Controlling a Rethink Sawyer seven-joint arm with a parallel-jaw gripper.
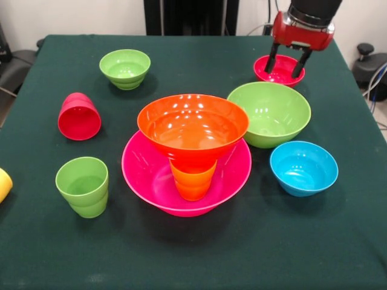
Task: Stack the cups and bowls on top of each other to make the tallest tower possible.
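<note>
The very large pink bowl (140, 175) sits at the table's middle. An orange cup (192, 180) stands upright in it, and the large orange bowl (192, 124) rests on that cup: this is the tower. My gripper (285, 65) is open at the far right, its fingers (270, 60) over the small red bowl (280, 77); I cannot tell if they touch it. The large green bowl (269, 113) and small blue bowl (303, 167) stand right of the tower. The small green bowl (125, 67) is far left. The red cup (79, 116) lies on its side. The green cup (83, 186) stands upright.
The yellow cup (3, 184) shows partly at the left edge. The dark green tablecloth (199, 254) covers the table. The robot's black pedestal (190, 17) stands behind the far edge.
</note>
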